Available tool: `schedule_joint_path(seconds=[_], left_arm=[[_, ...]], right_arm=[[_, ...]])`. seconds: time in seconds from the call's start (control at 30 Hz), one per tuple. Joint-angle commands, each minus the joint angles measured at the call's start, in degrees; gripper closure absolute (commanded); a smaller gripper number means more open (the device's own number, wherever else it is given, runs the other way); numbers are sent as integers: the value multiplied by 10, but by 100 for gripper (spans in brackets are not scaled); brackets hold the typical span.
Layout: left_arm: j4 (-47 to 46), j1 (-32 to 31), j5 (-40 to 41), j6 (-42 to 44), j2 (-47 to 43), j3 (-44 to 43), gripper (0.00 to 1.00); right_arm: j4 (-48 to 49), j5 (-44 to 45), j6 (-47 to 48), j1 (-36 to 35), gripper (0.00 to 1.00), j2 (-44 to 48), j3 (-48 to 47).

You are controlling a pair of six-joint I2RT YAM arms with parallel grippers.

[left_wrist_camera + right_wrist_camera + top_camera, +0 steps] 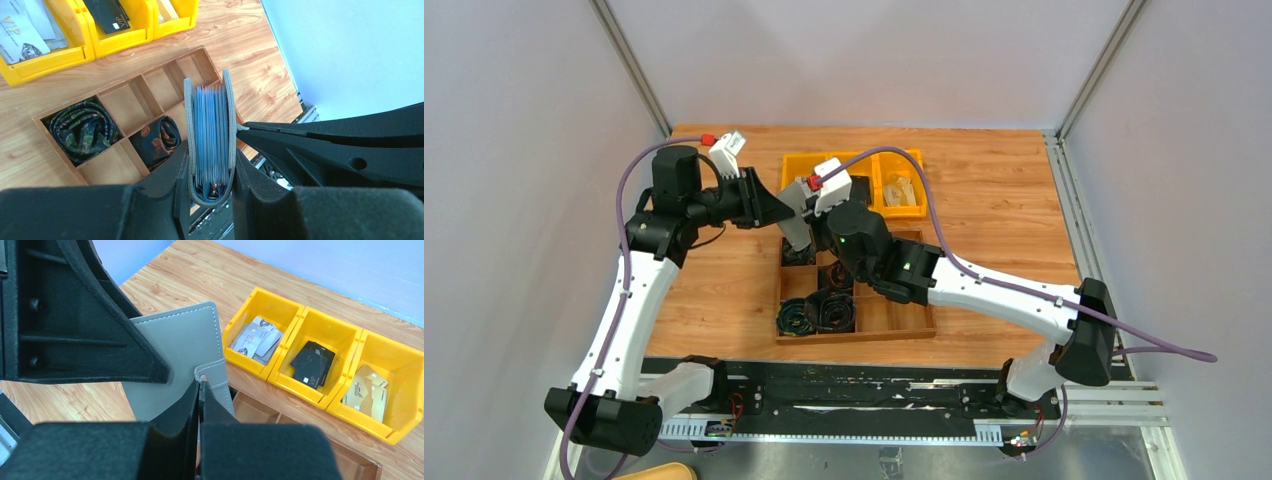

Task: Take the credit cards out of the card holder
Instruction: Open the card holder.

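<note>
Left jaws clamp the card holder (189,125) across both covers, its fold deep between them and its open edge pointing right. From above it shows as a strip running far to near. The credit cards (210,135) stand edge-on inside. Right jaws are closed on its closure tab (212,371). The holder hangs over the wooden tray (117,84), near the yellow bins (120,42).

The card holder (180,345) looks matt, stitched grey leather; the bins (346,354) glossy yellow plastic; the table (200,270) smooth wood-grain.
</note>
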State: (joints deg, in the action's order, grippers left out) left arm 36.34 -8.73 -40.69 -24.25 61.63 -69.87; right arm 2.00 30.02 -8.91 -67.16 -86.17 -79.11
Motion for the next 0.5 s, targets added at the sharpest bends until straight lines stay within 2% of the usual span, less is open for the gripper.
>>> schedule_joint_path(seconds=[0.0, 0.27, 0.37, 0.47], left_arm=[[20, -1, -52, -3, -28, -28, 100], [29, -1, -60, 5, -30, -27, 100], [31, -1, -61, 11, -33, -30, 100], [34, -1, -70, 24, -32, -34, 100]], right_arm=[[-3, 77, 8, 25, 100, 16, 9], [-8, 75, -21, 53, 100, 46, 28], [-9, 46, -21, 58, 100, 59, 32], [-44, -51, -53, 80, 54, 79, 32]])
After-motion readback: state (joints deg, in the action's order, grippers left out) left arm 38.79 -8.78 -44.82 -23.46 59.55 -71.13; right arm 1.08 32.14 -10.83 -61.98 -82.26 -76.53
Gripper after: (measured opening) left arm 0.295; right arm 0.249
